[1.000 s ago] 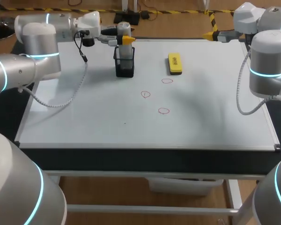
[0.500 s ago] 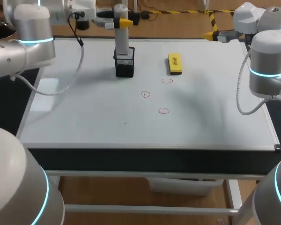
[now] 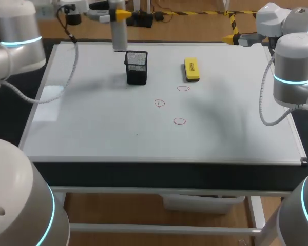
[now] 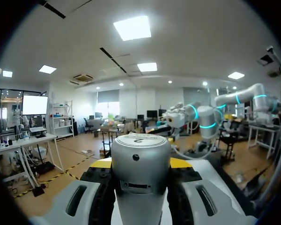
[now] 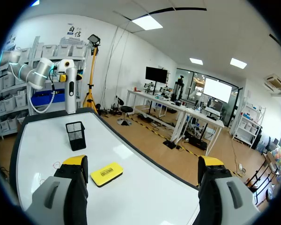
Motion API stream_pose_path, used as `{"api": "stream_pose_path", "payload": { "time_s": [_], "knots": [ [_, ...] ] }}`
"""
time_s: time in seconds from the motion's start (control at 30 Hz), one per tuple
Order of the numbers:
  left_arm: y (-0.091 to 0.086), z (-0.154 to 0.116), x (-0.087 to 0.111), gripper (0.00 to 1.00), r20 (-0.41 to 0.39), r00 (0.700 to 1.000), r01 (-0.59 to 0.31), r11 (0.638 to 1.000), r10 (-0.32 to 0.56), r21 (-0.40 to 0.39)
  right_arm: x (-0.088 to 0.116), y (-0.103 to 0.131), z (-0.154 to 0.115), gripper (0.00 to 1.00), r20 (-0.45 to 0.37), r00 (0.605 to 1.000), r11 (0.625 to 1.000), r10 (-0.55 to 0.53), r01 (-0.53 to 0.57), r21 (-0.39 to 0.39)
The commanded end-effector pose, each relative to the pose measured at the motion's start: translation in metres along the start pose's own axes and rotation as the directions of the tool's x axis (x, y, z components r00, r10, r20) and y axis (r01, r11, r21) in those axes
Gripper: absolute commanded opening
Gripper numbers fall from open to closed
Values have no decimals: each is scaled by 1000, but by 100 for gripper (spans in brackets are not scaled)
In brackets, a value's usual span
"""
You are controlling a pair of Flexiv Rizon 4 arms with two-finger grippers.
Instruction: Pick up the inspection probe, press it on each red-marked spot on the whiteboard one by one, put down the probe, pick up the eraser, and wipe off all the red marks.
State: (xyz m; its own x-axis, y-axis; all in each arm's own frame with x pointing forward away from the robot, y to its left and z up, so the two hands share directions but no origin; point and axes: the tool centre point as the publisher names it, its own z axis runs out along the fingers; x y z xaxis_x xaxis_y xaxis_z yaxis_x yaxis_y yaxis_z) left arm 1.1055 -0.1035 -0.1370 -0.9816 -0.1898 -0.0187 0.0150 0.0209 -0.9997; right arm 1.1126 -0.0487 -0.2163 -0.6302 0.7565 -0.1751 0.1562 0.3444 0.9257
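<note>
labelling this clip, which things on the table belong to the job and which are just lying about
Job:
inspection probe, held in the left gripper
red marks, three of them
whiteboard
yellow eraser

Lying about:
black mesh cup

Silver-white arms (image 3: pixel 292 56), cyan rings (image 3: pixel 290 79), yellow-tipped right pincer (image 5: pixel 143 161)

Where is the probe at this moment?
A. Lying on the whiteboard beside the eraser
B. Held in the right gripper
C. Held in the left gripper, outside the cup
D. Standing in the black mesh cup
C: the left gripper is shut on the probe, which hangs upright, wholly outside the cup.
</note>
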Motion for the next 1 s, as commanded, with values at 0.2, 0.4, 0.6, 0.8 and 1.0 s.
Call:
{"api": "stream_pose_path", "payload": {
  "time_s": [0.2,0.4,0.6,0.8,1.0],
  "knots": [
    [2,-50,17,0,86,996,-22,1000,21,17,-1,0,0,100,-2,1000,1000,0,0,1],
    [12,-71,24,0,127,992,-9,1000,6,26,-1,0,0,100,-2,1000,1000,0,0,1],
    [27,-93,30,0,167,986,-15,999,8,40,-1,0,0,100,-2,1000,1000,0,0,1],
    [39,-108,39,0,193,981,-25,999,15,48,-1,0,0,100,-2,1000,1000,0,0,1],
    [49,-121,43,0,218,976,-17,999,7,43,-1,0,0,100,-2,1000,1000,0,0,1]
  ]
}}
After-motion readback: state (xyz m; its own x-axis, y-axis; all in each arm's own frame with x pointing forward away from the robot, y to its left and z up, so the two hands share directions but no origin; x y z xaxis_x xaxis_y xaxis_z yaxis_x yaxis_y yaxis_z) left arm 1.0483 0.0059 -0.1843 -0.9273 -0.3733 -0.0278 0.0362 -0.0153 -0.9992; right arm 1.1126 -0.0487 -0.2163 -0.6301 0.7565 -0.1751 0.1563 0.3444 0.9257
